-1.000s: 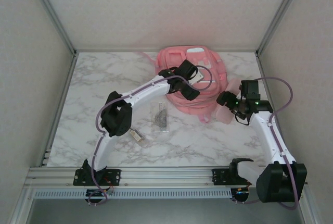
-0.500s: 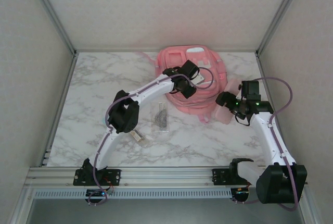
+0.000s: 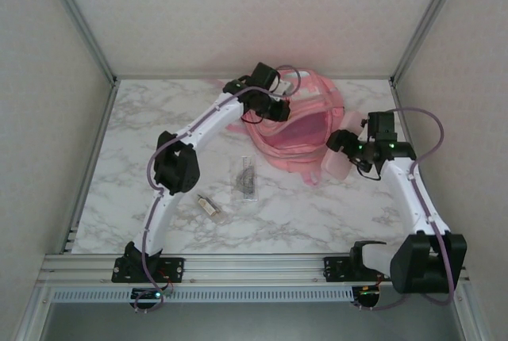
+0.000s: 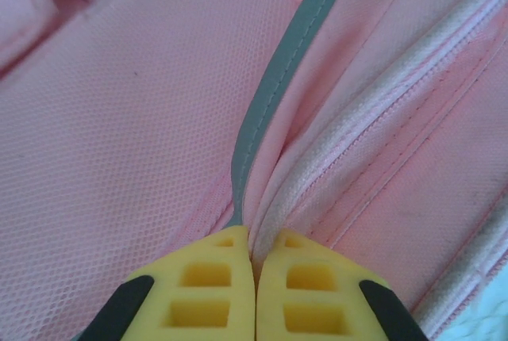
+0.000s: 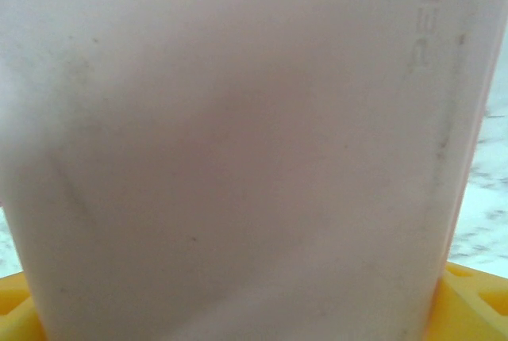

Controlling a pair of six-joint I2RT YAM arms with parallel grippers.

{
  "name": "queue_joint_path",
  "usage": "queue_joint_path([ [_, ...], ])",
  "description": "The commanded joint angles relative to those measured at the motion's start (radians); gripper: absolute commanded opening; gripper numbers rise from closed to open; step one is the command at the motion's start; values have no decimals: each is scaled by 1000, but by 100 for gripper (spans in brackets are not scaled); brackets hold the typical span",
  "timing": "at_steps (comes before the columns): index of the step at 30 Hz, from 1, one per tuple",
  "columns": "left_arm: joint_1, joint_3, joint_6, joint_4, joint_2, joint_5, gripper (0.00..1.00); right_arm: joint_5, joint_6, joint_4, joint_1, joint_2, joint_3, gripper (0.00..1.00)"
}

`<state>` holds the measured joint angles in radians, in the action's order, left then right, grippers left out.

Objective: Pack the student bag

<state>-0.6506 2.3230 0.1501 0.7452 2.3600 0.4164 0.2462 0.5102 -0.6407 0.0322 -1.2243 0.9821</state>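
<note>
Left tool pinches student bag; right tool grips pencil case.

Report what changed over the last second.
The left gripper closed its fingers on the student bag at its zipper edge and drew it toward the far wall, pulling the bag open. The right gripper kept the pale pink case clamped beside the bag, barely shifting. The clear ruler and small tube on the table stayed put.

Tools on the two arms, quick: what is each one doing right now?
Left tool: closed, pinching the student bag at its zipper edge.
Right tool: holding a pale pink case.
</note>
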Motion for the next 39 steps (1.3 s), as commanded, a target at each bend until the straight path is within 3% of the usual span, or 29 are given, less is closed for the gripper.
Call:
queue_joint_path([
  [1,54,55,168,-70,-40,3,0,108,92,118,5,-71,41,73],
  [9,66,55,283,-169,-47,59,0,83,204,215,121,-329,205,77],
  [12,66,56,286,-166,-57,61,0,66,227,217,158,-406,276,88],
  [13,66,53,285,-165,-61,60,0,70,234,223,161,-424,292,98],
  [14,66,53,281,-164,-66,59,0,72,241,227,163,-437,305,99],
  [25,66,44,272,-185,-100,55,0,62,230,246,166,-381,230,98],
  [28,66,42,273,-182,-110,69,0,95,268,321,167,-372,159,86],
  [32,60,25,272,-178,-130,82,0,116,312,423,180,-415,114,60],
  [39,53,-14,260,-163,-165,79,0,126,315,586,209,-596,206,41],
])
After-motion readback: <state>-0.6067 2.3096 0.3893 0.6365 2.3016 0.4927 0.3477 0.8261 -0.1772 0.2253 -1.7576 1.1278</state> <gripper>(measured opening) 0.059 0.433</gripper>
